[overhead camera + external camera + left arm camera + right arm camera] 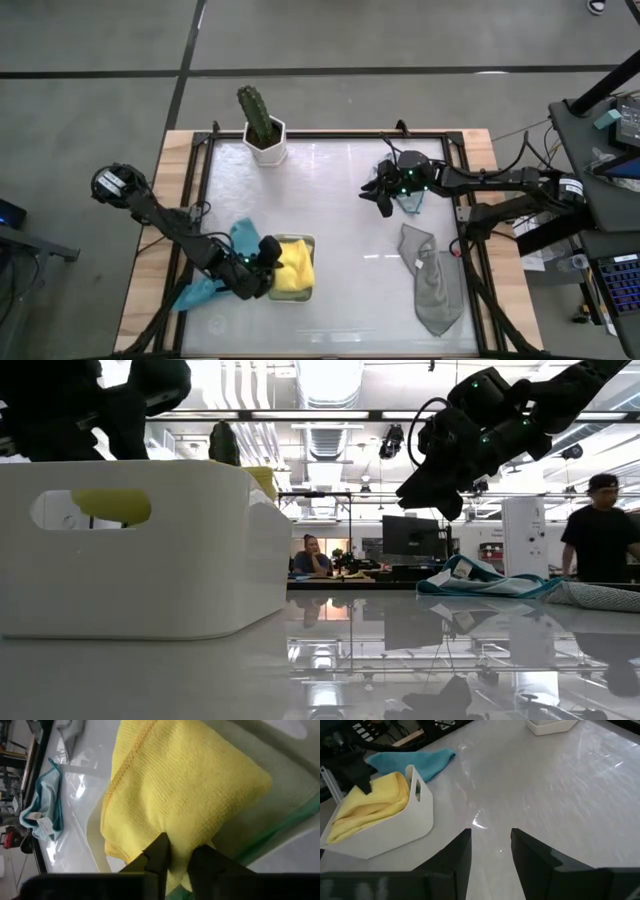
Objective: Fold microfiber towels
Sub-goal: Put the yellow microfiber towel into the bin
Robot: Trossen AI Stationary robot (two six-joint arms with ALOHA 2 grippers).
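Observation:
A folded yellow towel [296, 270] lies in the white tray [313, 245] at the table's near left, on top of a pale green towel [280, 805]. My left gripper [268, 262] is at the tray's left side, shut on the yellow towel. A light blue towel [205, 290] lies crumpled on the table beneath the left arm. My right gripper [383, 200] hovers open at the far right, just above and beside the teal towel [410, 202], with nothing between its fingers [455, 855]. A grey towel [432, 282] lies crumpled at the near right. My left gripper pinches a bunched part of the yellow towel [181, 840] between its two fingers, several layers thick. The fingers come slanting down from the table's left. The towel rests in the tray on the pale green towel, its folded bulk spread out beyond the fingertips.
A cactus in a white pot [263, 128] stands at the far left. The middle of the glossy table [350, 280] between tray and grey towel is bare. Black rails [198, 200] frame the tabletop. People show in the room behind the table in the low view.

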